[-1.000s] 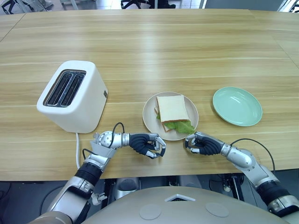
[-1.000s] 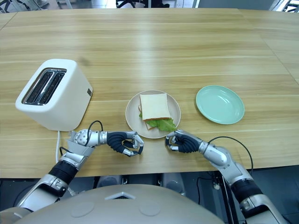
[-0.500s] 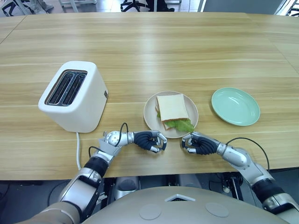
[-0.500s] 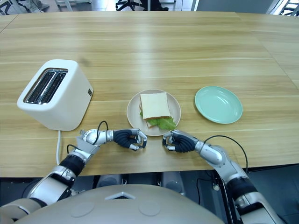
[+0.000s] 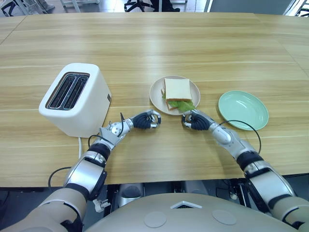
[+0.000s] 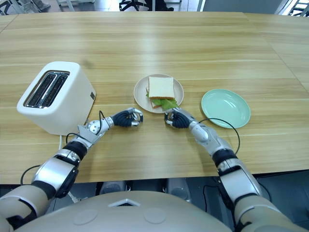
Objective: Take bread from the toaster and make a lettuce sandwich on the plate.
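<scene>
Surface: a long wooden table (image 5: 193, 43), with chairs (image 5: 137, 4) beyond its far edge. At mid-table a beige plate (image 5: 156, 94) carries the assembled sandwich (image 5: 176, 93), with a bread slice (image 5: 177, 87) on top and lettuce (image 5: 182, 104) protruding at the near edge. The left hand (image 5: 145, 120) and right hand (image 5: 194, 121) lie just beside the plate's near rim, one on each side, fingers curled and holding nothing. A white toaster (image 5: 75, 99) stands to the left and a green plate (image 5: 243, 110) to the right.

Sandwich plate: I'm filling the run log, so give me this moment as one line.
sandwich: on plate, lettuce showing | left hand: curled, empty, left of near rim | right hand: curled, empty, right of it
</scene>
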`<state>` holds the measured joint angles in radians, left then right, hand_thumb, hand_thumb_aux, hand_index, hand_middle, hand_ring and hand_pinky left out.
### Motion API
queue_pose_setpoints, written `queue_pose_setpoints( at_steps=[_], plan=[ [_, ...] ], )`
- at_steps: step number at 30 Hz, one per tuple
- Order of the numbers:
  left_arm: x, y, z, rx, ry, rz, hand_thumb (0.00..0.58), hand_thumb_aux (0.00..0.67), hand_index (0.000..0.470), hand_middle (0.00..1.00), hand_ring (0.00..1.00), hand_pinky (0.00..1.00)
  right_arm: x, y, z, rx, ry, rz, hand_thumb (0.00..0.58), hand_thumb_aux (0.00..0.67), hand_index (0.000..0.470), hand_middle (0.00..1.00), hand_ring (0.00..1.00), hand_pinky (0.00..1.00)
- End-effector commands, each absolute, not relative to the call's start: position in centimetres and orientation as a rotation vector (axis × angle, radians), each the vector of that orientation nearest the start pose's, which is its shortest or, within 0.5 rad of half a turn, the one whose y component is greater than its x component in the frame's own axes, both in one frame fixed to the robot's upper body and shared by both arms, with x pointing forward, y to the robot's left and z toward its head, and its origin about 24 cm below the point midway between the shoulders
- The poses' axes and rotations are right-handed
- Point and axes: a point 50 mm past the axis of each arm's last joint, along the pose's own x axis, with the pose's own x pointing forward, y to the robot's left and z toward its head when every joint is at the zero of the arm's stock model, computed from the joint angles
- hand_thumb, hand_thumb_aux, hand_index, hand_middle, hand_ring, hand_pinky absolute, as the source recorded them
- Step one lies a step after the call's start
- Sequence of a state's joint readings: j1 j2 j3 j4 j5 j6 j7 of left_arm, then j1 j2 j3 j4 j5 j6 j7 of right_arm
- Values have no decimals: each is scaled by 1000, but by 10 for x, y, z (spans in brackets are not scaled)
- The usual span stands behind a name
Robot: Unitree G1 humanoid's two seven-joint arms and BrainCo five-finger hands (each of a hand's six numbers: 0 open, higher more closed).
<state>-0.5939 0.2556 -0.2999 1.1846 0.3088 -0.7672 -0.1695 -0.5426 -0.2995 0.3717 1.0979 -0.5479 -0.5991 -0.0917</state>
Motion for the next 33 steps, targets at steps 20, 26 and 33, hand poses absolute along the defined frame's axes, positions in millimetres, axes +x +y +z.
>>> queue_pose_setpoints(
  at_steps=[20, 26, 33],
  plan=[
    [312, 145, 35, 76, -350, -433, 0, 0, 0, 0, 0, 0, 307, -159, 28, -273, -351, 237, 0, 0, 0, 337, 337, 337],
    [306, 157, 46, -76, -450, -396, 0, 0, 0, 0, 0, 0, 296, -173, 47, -117, -502, 178, 0, 0, 0, 180, 180, 180],
    [299, 161, 49, -72, -493, -425, 0, 0, 0, 0, 0, 0, 289, -178, 57, -102, -577, 153, 0, 0, 0, 141, 141, 141]
  ],
)
